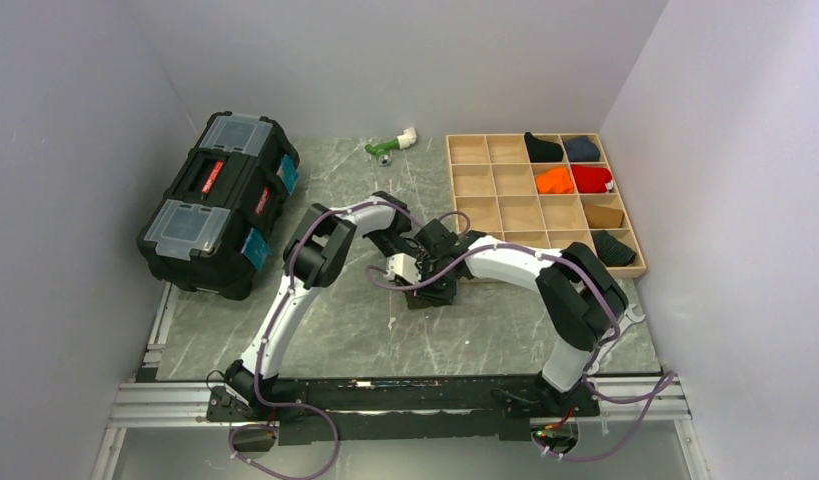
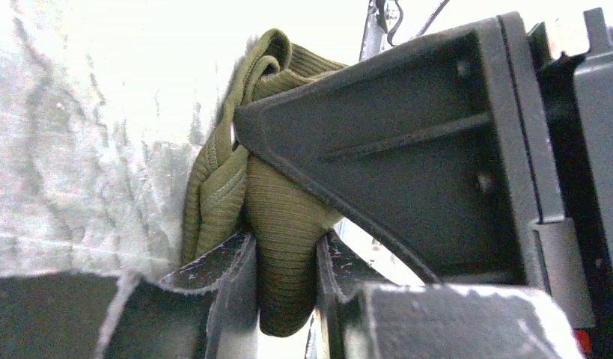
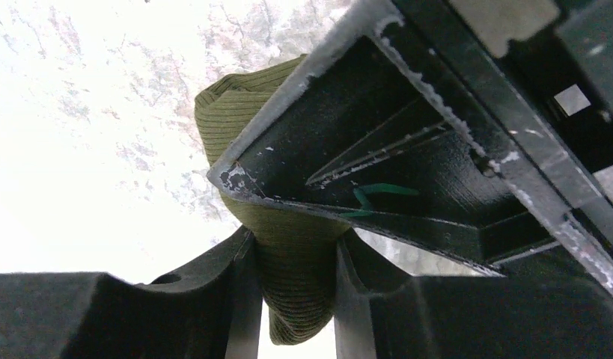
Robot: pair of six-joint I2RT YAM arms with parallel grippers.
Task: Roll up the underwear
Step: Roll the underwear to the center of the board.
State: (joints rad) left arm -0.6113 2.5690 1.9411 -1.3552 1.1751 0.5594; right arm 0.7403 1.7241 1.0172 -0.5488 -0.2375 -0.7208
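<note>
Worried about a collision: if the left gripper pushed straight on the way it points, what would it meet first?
The underwear, pinched in the jaws of the left gripper. Behind the cloth looms a dark finger, apparently of the right gripper, so that probably comes next; depth is unclear.

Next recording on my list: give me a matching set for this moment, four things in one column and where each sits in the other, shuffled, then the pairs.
Things:
1. underwear
2. toolbox
3. wooden tray
4. orange cloth

Places:
A. inside a tray cell
B. left side of the table
C. clamped by the left gripper and the right gripper
D. right side of the table

Pairs: 1-C, 2-B, 3-D, 4-A
</note>
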